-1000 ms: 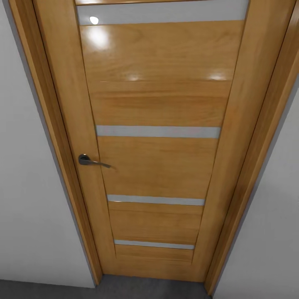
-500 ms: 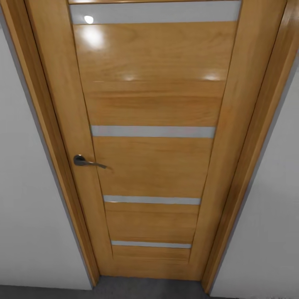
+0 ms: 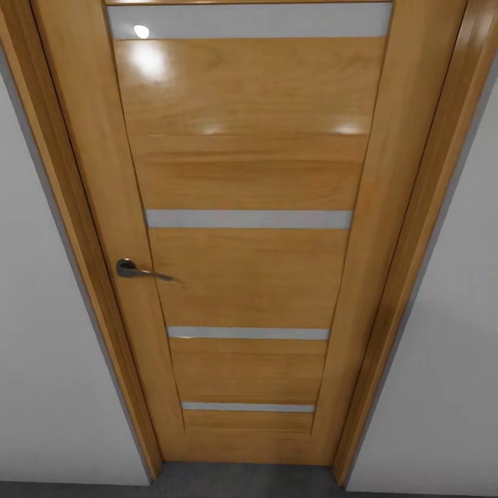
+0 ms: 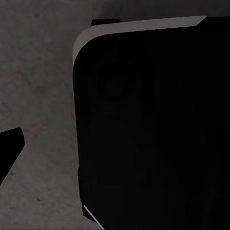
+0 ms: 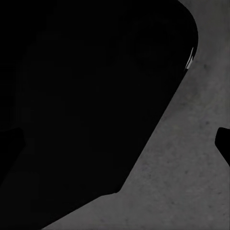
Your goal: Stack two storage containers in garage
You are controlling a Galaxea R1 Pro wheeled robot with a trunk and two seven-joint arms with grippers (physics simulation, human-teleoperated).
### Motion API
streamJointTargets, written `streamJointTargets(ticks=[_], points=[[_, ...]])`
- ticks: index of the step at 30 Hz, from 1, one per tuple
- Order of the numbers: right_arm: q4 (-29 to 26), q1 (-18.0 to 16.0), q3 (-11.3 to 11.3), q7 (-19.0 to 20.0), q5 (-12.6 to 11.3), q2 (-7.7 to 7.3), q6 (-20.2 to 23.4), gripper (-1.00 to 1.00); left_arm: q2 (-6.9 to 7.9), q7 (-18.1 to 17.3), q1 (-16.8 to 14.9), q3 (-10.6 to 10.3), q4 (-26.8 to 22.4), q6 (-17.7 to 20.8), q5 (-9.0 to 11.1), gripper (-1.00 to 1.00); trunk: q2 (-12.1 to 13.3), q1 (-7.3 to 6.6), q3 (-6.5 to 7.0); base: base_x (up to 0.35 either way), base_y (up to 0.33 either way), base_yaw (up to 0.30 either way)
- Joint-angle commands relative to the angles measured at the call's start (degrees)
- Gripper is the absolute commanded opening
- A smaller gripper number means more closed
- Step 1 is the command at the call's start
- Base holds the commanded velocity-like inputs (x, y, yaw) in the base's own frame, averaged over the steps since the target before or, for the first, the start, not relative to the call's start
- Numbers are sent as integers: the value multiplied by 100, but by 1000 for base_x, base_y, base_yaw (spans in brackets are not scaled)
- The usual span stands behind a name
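No readable text, label, brand, number or sign is showing anywhere. The wooden door [image 3: 249, 228] filling the head view is displaying only plain panels and pale strips, and its handle [image 3: 138, 270] at centre left is carrying no marking.

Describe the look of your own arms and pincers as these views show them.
Little shows. The left pincer's finger is a plain matte black wedge with a slanted, blunt tip. The right pincer's finger is the same flat black. I can make out no cables or markings on either. A large black rounded body with a pale grey edge lies beyond; which part it is, I cannot tell.
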Motion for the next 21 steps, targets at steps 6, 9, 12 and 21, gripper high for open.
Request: streamJointTargets(ticks=[6,9,12,21], points=[[0,-1,18,4,-2,0,-2,100,0,2,-2,-4,-1,-3,-7,100,-2,0,-4,0,0,0],[0,-1,18,4,-2,0,-5,100,0,2,-2,-4,-1,-3,-7,100,-2,0,-4,0,0,0],[0,-1,18,4,-2,0,-6,100,0,2,-2,-4,-1,-3,-7,100,-2,0,-4,0,0,0],[0,-1,18,4,-3,0,0,100,2,2,-2,-4,-1,-3,-7,100,-2,0,-4,0,0,0]])
